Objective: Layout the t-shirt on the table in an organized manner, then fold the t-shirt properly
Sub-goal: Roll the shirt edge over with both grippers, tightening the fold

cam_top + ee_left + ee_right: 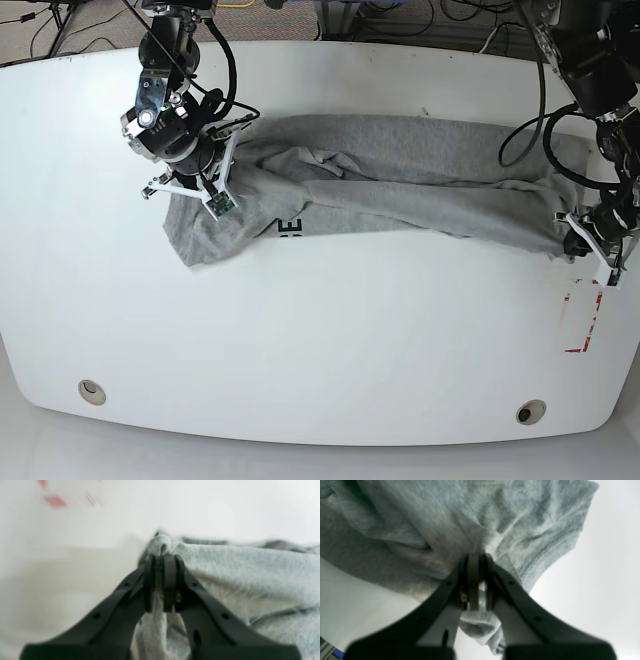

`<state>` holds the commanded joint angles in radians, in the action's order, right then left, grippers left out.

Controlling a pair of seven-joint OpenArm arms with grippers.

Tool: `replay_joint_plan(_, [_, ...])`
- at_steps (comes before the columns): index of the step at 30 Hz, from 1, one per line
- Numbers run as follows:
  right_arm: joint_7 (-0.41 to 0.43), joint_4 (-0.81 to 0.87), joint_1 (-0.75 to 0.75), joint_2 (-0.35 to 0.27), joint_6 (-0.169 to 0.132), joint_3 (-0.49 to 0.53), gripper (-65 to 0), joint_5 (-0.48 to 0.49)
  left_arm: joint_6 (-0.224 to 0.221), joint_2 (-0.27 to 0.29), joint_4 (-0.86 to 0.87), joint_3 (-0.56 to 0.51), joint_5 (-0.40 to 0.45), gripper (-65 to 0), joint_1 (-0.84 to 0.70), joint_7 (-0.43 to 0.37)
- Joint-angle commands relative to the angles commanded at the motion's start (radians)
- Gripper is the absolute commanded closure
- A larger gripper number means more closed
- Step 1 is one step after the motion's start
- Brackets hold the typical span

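I am holding the shirt [400, 180] with both arms, and it is lying stretched as a long crumpled band across the upper middle of the base view, on the table [320, 330]. The right gripper [477, 562] is closed on a bunch of grey cloth near a sleeve, at the left end of the band in the base view [195, 170]. The left gripper [163, 560] is closed on a small fold of cloth at the right end [580, 232], close to the red tape mark [583, 318] at the right edge of the frame.

The shirt is looking soft and light, with no stiffness, so I am expecting it to hang and wrinkle wherever it is not supported. Between my two grips the cloth is rolled over itself, and only a few black letters [290, 227] are showing at the lower left of the band. I am judging that the layout step is not yet finished.

I think thin cotton like this can slip out if I am pinching only one layer. The better places to hold are the hems and shoulder seams, where the cloth is thicker. Pulling the two ends apart gently should open the band, but a hard pull could drag the whole shirt over the glossy table.
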<state>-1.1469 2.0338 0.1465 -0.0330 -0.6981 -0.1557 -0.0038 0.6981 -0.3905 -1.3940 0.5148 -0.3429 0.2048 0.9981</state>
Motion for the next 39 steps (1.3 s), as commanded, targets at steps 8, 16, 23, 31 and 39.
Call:
replay_joint_plan(8, [0.0,0.0,-0.011,0.0,0.0,0.0,-4.0,0.0,0.0,0.0,-0.104,0.077,-0.002,-3.6,-0.037,0.086])
replay_joint_plan(16, [0.0,0.0,-0.014,0.0,0.0,0.0,-4.0,0.0,0.0,-0.002,-0.173,0.092,0.003,-3.6,-0.106,0.101])
replay_joint_plan(23, [0.0,0.0,-0.021,0.0,0.0,0.0,-4.0,0.0,0.0,-0.002,-0.201,0.094,0.005,-3.6,-0.17,0.101])
replay_joint_plan(31, [0.0,-0.002,-0.026,0.0,0.0,0.0,-4.0,0.0,0.0,-0.003,-0.193,0.094,0.005,-6.7,-0.199,0.1])
replay_joint_plan(39, [0.0,0.0,-0.026,0.0,0.0,0.0,-4.1,0.0,0.0,-0.038,-0.195,0.094,0.005,-26.5,-0.213,0.1])
